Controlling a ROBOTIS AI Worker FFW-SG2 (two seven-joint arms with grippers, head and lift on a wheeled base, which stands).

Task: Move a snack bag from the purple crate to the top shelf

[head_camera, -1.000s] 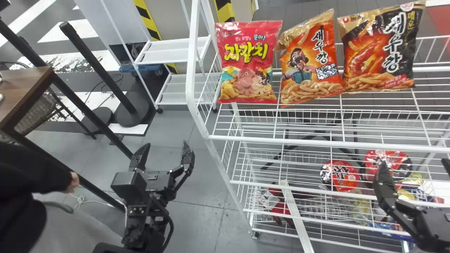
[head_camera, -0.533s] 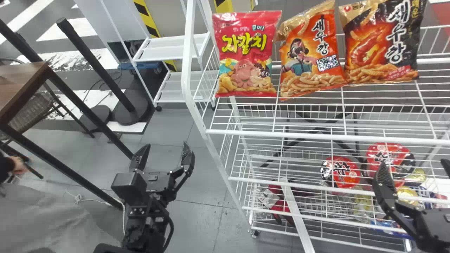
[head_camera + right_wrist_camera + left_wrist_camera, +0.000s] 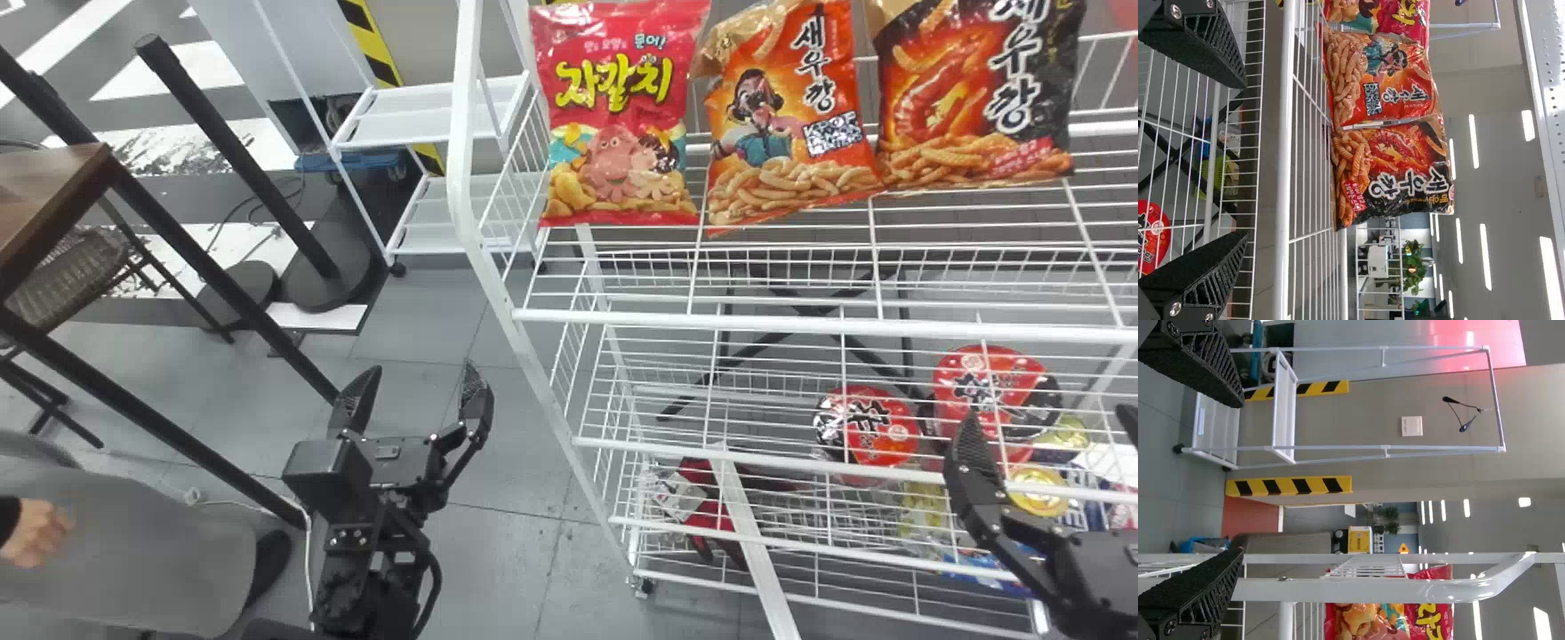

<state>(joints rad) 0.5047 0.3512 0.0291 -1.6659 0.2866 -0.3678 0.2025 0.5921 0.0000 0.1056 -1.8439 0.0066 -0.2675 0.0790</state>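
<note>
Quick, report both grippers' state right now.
Left gripper: open, holding nothing.
Right gripper: open, holding nothing.

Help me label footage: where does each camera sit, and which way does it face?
Head view: on the head, facing forward and down at the white rack; left hand and right hand show.
Left wrist view: on that wrist, facing past the rack's end toward a wall; its fingers show.
Right wrist view: on that wrist, facing the top shelf's snack bags; its fingers show.
Both wrist views share the red bag.
</note>
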